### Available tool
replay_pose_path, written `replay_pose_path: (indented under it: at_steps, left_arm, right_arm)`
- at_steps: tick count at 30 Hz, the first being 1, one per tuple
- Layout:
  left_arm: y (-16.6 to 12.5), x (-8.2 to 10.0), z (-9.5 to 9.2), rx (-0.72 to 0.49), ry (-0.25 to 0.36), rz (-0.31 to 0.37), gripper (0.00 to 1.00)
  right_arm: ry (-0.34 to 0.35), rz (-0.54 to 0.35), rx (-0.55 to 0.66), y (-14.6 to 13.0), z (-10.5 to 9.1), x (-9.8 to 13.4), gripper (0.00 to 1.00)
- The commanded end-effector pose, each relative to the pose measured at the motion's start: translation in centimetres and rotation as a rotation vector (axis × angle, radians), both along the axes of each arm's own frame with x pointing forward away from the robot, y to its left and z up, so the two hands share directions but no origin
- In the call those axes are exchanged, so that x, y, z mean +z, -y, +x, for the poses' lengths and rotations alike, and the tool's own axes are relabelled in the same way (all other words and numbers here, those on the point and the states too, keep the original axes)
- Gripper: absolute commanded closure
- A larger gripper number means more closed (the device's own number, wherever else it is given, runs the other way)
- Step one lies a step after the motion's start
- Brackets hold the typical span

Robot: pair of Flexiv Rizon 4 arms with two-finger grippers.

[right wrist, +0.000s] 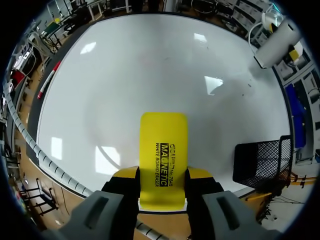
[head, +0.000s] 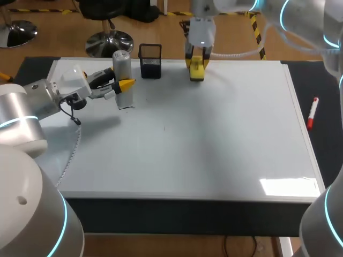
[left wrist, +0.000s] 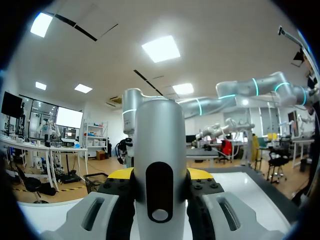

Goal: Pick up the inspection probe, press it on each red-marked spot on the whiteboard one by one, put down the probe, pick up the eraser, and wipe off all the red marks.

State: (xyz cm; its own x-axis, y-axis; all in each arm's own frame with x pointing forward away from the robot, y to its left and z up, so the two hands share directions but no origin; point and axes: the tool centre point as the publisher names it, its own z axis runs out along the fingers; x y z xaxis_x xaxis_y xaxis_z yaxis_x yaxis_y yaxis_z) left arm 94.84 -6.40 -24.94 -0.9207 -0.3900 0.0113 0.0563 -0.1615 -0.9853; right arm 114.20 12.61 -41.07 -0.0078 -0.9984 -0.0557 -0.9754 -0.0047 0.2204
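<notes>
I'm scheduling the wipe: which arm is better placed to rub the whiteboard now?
Right, I judge: the right hand is shut on the yellow eraser at the far edge of the whiteboard, while the left hand is shut on the probe.

A dark table (head: 324,144) stands on a wooden floor (head: 53,32), under bright rectangular ceiling light panels (left wrist: 161,48).
</notes>
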Motion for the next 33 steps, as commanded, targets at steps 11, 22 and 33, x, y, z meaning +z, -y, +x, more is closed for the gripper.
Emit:
replay_pose_path:
  at_steps: [11,22,33]
  left_arm:
    - [-0.01,0.04,-0.01,0.000,0.002,-0.001,1.00]
    - [-0.01,0.04,-0.01,0.000,0.002,-0.001,1.00]
    - [-0.01,0.04,-0.01,0.000,0.002,-0.001,1.00]
  right_arm:
    - [0.005,-0.017,0.000,-0.29,1.13,-0.83,1.00]
    - [0.053,-0.023,-0.025,-0.19,0.78,-1.08,1.00]
    - [0.048,-0.030,-0.019,-0.16,0.48,-1.22,1.00]
